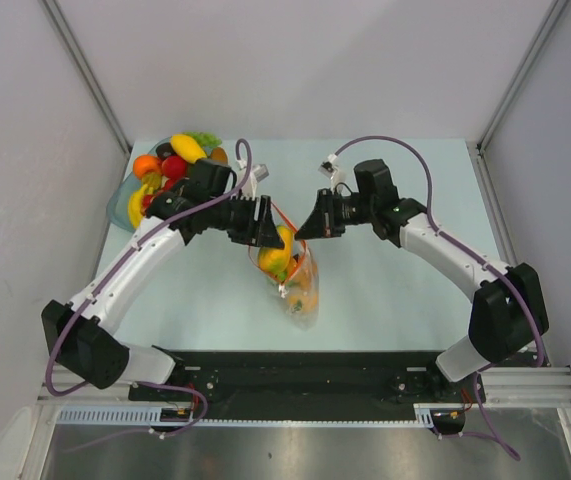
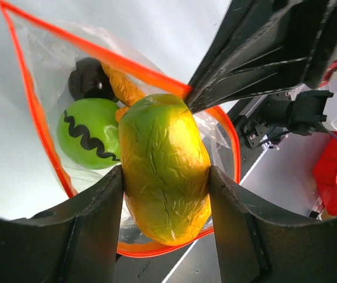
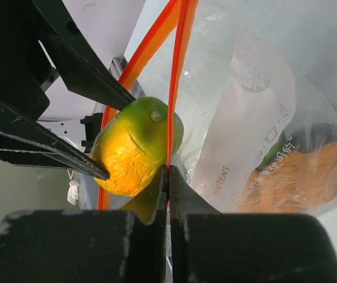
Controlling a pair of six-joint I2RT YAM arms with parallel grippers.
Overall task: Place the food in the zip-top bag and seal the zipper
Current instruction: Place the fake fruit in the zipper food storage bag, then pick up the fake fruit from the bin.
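While the right claw (image 3: 168,172) pinches the zipper (image 3: 176,71), the left claw (image 2: 165,177) grips a toy mango (image 2: 163,132).

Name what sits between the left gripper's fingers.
A yellow-green toy mango, held by the left gripper at the mouth of the zip-top bag; the left wrist view shows it.

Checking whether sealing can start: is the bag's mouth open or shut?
Open: red strips of the bag spread around the yellow-green fruit the left hand holds.
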